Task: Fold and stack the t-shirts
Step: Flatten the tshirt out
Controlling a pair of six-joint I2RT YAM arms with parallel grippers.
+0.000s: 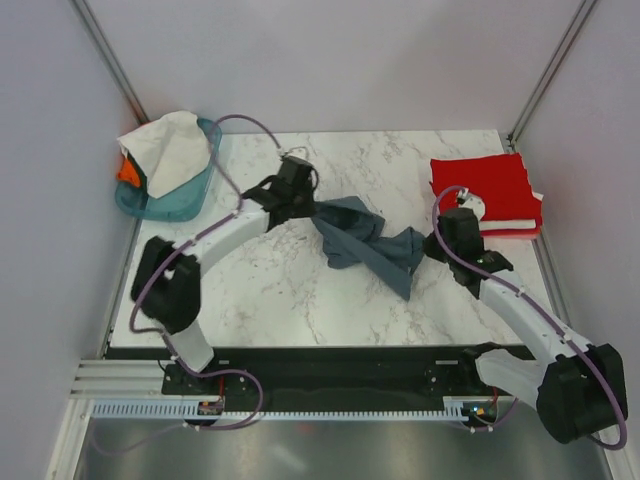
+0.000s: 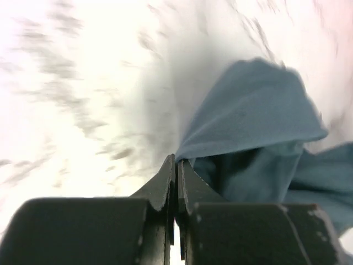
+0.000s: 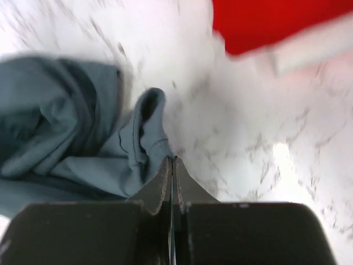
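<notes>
Left gripper [image 2: 176,163] and right gripper [image 3: 172,161] both pinch the blue-grey t-shirt [image 1: 352,240], so lift together and pull apart evenly to spread it flat.

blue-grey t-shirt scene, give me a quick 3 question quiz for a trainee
1. True or false: the blue-grey t-shirt lies neatly folded.
2. Where on the marble table is the folded red t-shirt? A: far right. B: near left. C: centre.
3. What are the left gripper and the right gripper shut on?

Key:
1. False, it is bunched and crumpled.
2. A.
3. The blue-grey t-shirt, one gripper at each end.
</notes>
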